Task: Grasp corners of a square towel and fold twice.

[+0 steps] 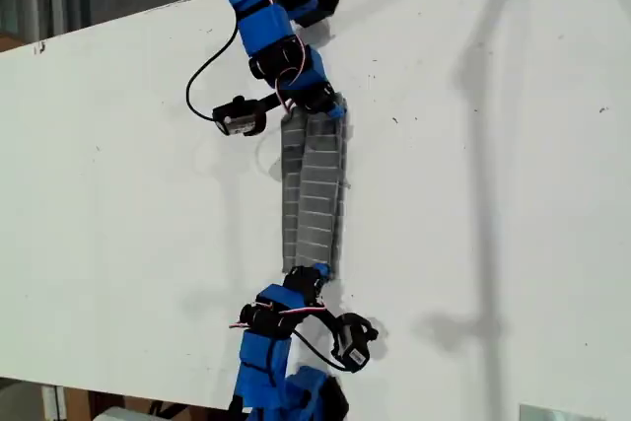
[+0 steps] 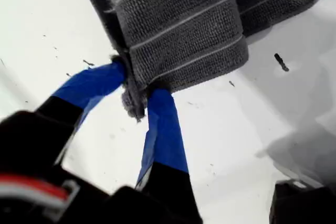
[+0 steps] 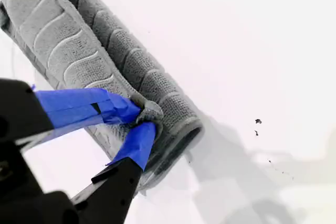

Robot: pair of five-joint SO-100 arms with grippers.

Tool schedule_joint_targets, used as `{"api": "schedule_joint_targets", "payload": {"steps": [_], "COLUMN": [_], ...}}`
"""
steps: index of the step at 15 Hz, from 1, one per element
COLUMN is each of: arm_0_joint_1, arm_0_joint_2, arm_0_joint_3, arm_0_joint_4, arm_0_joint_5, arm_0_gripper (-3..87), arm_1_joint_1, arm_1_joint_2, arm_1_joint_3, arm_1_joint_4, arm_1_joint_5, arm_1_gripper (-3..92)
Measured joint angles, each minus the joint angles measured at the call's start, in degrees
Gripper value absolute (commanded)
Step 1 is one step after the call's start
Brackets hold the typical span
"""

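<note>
My first gripper [image 2: 137, 95] and my second gripper [image 3: 143, 116] each pinch an end of the soft dark-gray striped towel [image 1: 314, 189] stretched between them above the white worktop [image 1: 513, 194], so I should keep it tight and lay it down flat.

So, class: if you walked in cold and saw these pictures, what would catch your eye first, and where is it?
First, the gray striped towel, stretched into a narrow band down the middle of the white table in the exterior view. Next, the two blue arms at its ends: my first gripper and my second gripper are each pinched shut on a towel corner.
</note>
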Motion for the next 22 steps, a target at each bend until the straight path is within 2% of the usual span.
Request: {"api": "schedule_joint_targets", "payload": {"steps": [3, 4, 9, 13, 16, 20, 22], "arm_0_joint_1": [0.5, 0.5, -3.5, -4.7, -4.7, -3.7, -2.4], "arm_0_joint_2": [0.0, 0.0, 6.9, 15.0, 15.3, 18.5, 20.7], "arm_0_joint_3": [0.0, 0.0, 2.1, 8.3, 8.5, 8.5, 9.0], "arm_0_joint_4": [-0.1, -0.1, 3.7, 4.0, 4.0, 4.0, 4.1], "arm_0_joint_5": [0.2, 0.5, 1.5, 0.9, 0.4, -1.7, -2.9], "arm_0_gripper": [21.4, 29.1, 28.4, 27.7, 27.6, 27.6, 27.5], "arm_1_joint_1": [-0.4, -0.4, 5.4, 12.5, 18.2, 21.1, 21.3], "arm_1_joint_2": [0.4, 1.4, 5.4, 9.1, 9.2, 0.1, -4.7], "arm_1_joint_3": [0.0, 0.0, 3.3, 19.1, 21.8, 22.9, 20.0], "arm_1_joint_4": [0.3, 1.1, 1.5, -7.1, -10.2, -15.5, -14.8], "arm_1_joint_5": [0.2, 0.2, -1.7, -4.6, -8.3, -10.8, -11.2], "arm_1_gripper": [28.0, 28.9, 29.3, 30.2, 30.4, 24.6, 26.9]}}
